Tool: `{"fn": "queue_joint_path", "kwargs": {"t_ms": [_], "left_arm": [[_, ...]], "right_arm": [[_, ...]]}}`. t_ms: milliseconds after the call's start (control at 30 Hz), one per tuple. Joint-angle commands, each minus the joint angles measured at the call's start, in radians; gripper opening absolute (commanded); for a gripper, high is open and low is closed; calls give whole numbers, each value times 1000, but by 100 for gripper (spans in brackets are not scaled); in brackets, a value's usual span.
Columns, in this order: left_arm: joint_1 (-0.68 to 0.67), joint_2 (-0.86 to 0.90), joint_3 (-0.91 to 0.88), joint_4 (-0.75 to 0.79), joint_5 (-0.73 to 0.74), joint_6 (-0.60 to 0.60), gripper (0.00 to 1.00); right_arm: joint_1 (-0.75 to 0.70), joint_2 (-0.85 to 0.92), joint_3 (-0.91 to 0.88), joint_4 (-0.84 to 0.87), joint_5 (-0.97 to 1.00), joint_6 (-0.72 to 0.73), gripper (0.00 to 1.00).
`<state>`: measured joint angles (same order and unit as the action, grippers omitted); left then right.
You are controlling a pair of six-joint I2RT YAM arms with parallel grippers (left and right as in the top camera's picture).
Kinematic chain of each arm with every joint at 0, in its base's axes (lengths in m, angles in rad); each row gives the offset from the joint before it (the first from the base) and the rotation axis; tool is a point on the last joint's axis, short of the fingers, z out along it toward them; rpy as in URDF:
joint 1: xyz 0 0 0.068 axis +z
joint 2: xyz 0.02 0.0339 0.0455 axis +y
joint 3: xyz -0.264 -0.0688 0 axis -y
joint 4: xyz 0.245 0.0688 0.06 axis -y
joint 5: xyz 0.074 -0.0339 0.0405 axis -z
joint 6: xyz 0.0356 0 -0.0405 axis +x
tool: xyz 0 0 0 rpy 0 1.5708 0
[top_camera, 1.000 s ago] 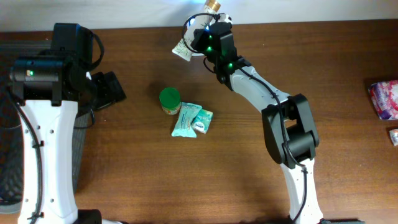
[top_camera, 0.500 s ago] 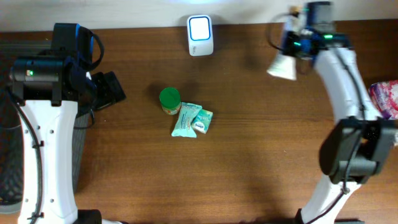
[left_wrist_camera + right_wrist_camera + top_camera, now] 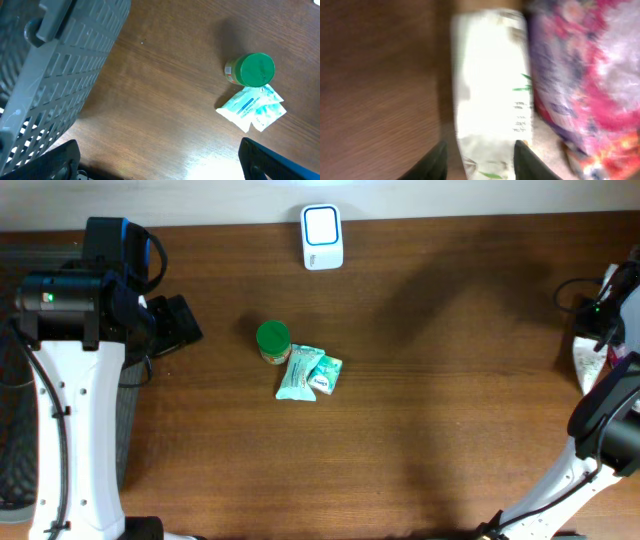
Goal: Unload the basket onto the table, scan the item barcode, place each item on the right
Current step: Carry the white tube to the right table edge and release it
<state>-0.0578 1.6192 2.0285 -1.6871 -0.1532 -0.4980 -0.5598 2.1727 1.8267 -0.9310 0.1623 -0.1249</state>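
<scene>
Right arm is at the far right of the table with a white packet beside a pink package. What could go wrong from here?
1. The white packet lies against the pink floral package; released here, it may pile onto it.
2. The right tool straddles the packet; pulling away too early could drag it.
3. The green-lidded jar sits against the teal packets; grasping one may shift the other.

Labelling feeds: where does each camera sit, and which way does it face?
Overhead: above table, facing straight down; left arm, right arm show.
Left wrist: on left arm, facing down at basket, jar, teal packets; fingertips show.
Right wrist: facing down, close on white packet beside pink pack; fingertips show.
Shared: overhead and left wrist both see jar and teal packets.
</scene>
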Motion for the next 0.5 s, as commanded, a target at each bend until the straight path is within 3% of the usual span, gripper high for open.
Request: {"fn": "queue_joint_path", "kwargs": {"t_ms": [0,100,167,233,333,433,467], "left_arm": [[4,-16,11,-1,0,-12,99],[4,-16,11,-1,0,-13,99],[4,-16,11,-1,0,-13,99],[4,-16,11,-1,0,-13,99],[4,-16,11,-1,0,-13,99],[4,-16,11,-1,0,-13,99],[4,-16,11,-1,0,-13,99]], "right_arm": [[-18,-23,13,-16,91,172,51],[21,-88,56,-64,-247,185,53],[67,-116,63,-105,-582,184,53],[151,-112,54,-190,-793,182,62],[319,-111,1,-259,-790,108,68],[555,-101,-105,-258,-706,96,83],[619,-100,-138,-251,-684,96,96]]}}
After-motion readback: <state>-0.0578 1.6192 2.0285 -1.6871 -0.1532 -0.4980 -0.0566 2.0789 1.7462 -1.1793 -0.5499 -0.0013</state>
